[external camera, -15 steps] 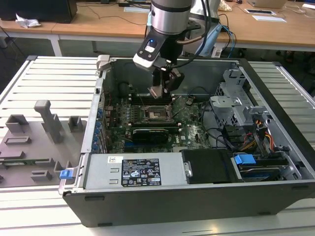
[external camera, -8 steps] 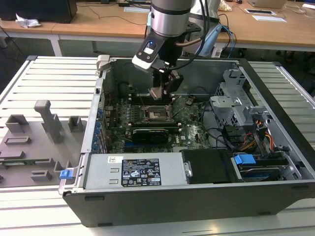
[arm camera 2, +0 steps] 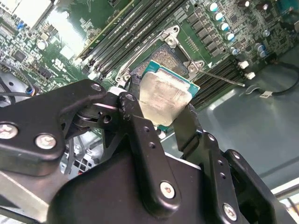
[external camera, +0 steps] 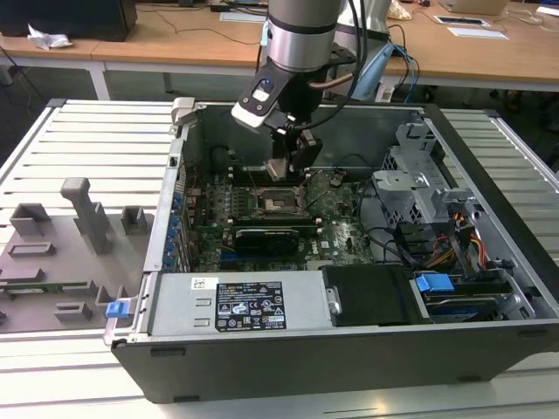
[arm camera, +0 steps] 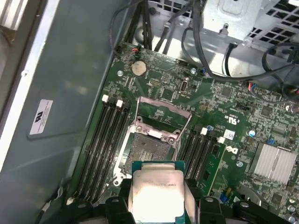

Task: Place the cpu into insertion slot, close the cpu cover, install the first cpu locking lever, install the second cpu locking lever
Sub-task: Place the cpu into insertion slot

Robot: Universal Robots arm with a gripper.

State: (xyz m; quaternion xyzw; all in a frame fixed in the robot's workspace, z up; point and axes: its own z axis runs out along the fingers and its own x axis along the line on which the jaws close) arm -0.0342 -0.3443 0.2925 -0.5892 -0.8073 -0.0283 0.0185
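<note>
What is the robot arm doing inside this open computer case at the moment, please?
The arm's gripper is shut on the cpu, gripping it by two opposite edges, silvery top showing. It holds it over the green motherboard, near the insertion slot but not yet in it: the slot's dark centre lies bare. The cpu cover stands swung open beside the slot, so nothing is closed or locked yet.

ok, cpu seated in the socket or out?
Out. The pincer grips the cpu by its edges above the insertion slot, whose recessed centre is bare.
</note>
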